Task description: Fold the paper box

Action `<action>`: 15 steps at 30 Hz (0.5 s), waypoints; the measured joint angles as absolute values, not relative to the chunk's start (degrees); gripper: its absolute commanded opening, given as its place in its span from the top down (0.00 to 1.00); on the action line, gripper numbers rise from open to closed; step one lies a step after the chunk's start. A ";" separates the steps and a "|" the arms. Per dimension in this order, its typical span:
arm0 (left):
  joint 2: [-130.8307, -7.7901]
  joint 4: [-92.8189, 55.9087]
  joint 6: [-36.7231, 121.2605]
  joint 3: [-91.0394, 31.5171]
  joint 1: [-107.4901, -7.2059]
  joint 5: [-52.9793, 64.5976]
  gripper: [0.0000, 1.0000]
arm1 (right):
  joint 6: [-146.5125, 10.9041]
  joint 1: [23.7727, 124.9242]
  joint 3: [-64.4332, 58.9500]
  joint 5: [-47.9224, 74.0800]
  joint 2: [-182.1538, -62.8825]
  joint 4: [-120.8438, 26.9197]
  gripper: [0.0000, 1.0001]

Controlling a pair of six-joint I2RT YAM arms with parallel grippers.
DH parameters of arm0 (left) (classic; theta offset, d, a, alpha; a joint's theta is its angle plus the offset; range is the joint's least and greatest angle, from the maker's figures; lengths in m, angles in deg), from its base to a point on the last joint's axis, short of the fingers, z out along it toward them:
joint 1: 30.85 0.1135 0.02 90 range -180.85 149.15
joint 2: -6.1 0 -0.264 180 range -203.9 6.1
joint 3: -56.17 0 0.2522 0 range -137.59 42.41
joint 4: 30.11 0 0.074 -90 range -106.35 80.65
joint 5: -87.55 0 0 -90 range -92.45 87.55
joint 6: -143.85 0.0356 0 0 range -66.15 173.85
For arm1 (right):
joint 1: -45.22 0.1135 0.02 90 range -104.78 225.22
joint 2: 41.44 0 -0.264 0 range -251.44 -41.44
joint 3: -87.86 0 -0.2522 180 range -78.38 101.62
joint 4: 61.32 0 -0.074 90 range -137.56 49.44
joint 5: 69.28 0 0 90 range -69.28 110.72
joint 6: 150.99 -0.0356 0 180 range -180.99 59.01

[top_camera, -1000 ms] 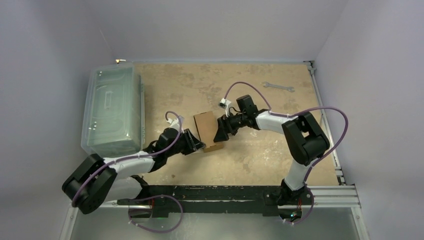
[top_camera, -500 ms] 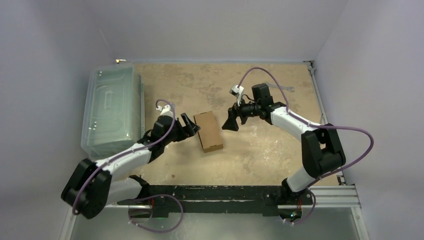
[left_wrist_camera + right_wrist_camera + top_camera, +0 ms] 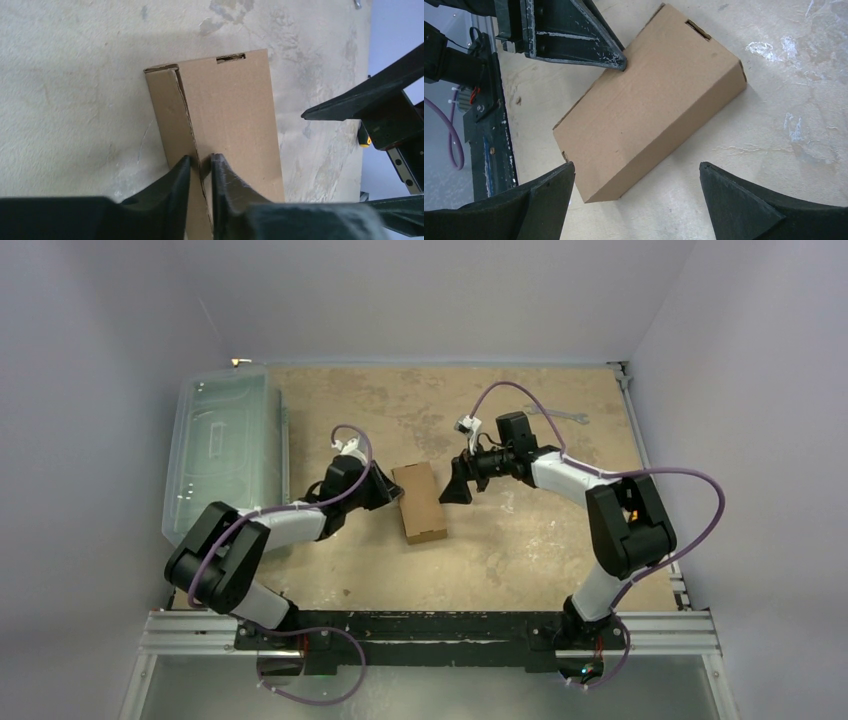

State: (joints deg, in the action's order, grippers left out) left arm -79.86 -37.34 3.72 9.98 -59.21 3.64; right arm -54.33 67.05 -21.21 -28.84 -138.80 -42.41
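- Showing the paper box (image 3: 420,502) closed and lying flat at the middle of the table (image 3: 500,550), with a small slot cut at its far end.
- Finding the left pincer (image 3: 201,165) at the box's left top edge, narrowed to a slit over the fold; cannot tell whether cardboard is pinched.
- Finding the right pincer (image 3: 455,490) spread wide and empty, just beside the box's right side, not touching.
- Noting a clear plastic bin (image 3: 225,460) along the table's left edge, apart from the box.
- Noting a wrench (image 3: 557,415) flat near the far right corner.
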 measured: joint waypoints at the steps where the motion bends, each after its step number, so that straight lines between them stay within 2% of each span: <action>1: -80.08 -38.22 3.63 9.96 -59.10 4.09 0.88 | -54.38 67.05 -21.21 -28.86 -138.80 -42.43 0.03; 3: -80.08 -39.25 3.63 9.96 -58.99 4.77 0.88 | -54.36 67.05 -21.21 -28.97 -138.80 -42.45 0.03; 4: -80.01 -39.42 3.70 9.96 -58.99 4.86 0.83 | -54.36 67.05 -21.21 -28.97 -138.80 -42.41 0.03; 7: -78.70 -38.42 4.20 9.98 -58.99 5.45 0.58 | -54.20 67.05 -21.21 -28.99 -138.80 -42.37 0.02; 10: -74.13 -36.45 5.34 10.29 -58.99 6.37 0.43 | -54.05 66.98 -21.21 -29.56 -138.69 -41.99 0.01; 15: -62.87 -36.16 5.58 14.03 -58.99 6.80 0.40 | -55.21 66.63 -21.23 -30.13 -137.23 -42.69 0.03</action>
